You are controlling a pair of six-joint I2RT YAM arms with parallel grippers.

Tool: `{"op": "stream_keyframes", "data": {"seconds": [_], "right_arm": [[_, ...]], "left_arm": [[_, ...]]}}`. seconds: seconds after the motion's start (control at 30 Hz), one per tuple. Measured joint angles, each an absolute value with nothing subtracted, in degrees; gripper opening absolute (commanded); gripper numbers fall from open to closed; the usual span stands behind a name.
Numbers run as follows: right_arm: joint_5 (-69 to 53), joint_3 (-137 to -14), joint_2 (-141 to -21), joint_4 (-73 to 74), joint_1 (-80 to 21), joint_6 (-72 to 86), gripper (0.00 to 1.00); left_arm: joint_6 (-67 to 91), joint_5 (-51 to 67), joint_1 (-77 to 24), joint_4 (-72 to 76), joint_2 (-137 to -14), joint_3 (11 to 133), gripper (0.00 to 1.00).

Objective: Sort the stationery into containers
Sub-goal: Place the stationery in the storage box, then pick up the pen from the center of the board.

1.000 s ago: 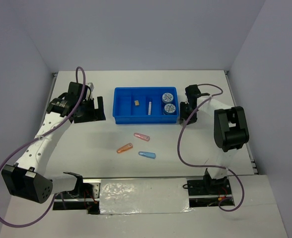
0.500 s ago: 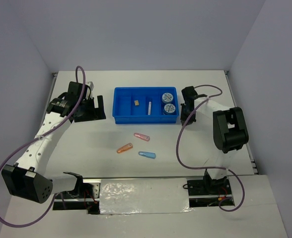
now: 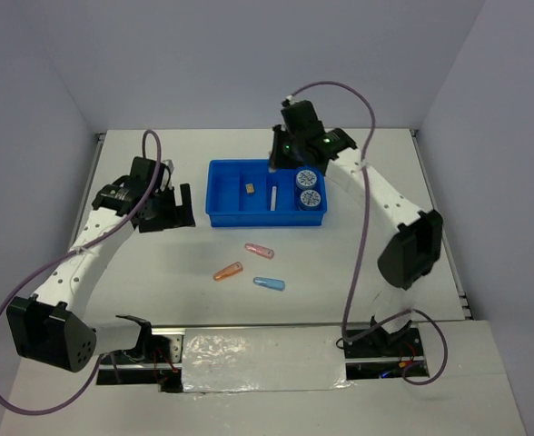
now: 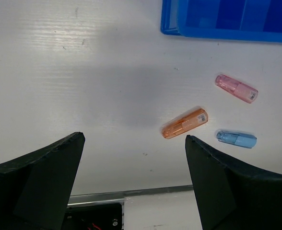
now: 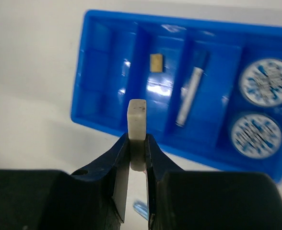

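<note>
One blue tray [image 3: 265, 222] with four side-by-side compartments sits toward the far middle of the table [image 3: 158, 282]. Counting from the left arm's side, the second compartment holds one tan block [image 3: 250, 188], the third one white pen [image 3: 273, 197], and the fourth two round blue-white discs, one disc [image 3: 307, 178] farther and the other disc [image 3: 311, 198] nearer, touching or nearly so. Three capsules lie loose on the table in front of the tray, apart from one another: a pink capsule [image 3: 261, 250] closest to the tray, an orange capsule [image 3: 228, 271] and a blue capsule [image 3: 269, 283] nearer the arm bases. One whitish block [image 5: 136, 120] is clamped upright between the fingers of the right gripper [image 5: 137, 139], its top standing out past the fingertips; this gripper hangs above the tray's far rim, and in the wrist view the block sits in front of the tray's left half. The left gripper [image 3: 167, 209] is well above the table just left of the tray, its jaws wide apart; in its wrist view the orange capsule lies just beside one finger. Bare table surrounds the capsules, and walls close the left, far and right edges
</note>
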State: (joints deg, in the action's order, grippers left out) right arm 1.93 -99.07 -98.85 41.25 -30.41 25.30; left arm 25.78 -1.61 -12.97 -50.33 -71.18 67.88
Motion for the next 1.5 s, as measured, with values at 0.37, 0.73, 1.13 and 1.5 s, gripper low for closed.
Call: {"op": "stream_keyframes", "data": {"seconds": [0.37, 0.73, 1.13, 1.5], "right_arm": [[-1.48, -117.95, -125.84, 46.63, -32.86, 28.25, 0.3], [-4.51, -119.77, -126.1, 47.68, -33.23, 26.33, 0.64], [-6.61, -101.78, -85.86, 44.82, -30.85, 20.67, 0.66], [-10.83, -86.98, -73.93, 45.74, -30.98, 17.87, 0.67]], "left_arm": [[22.26, 3.29, -17.47, -49.5, -72.6, 66.06, 0.99], [20.91, 2.02, -25.82, -47.51, -77.62, 63.61, 0.97], [17.96, 2.68, -36.93, -43.97, -88.38, 63.59, 0.97], [18.24, -1.67, -38.54, -41.39, -96.57, 63.42, 0.93]]}}
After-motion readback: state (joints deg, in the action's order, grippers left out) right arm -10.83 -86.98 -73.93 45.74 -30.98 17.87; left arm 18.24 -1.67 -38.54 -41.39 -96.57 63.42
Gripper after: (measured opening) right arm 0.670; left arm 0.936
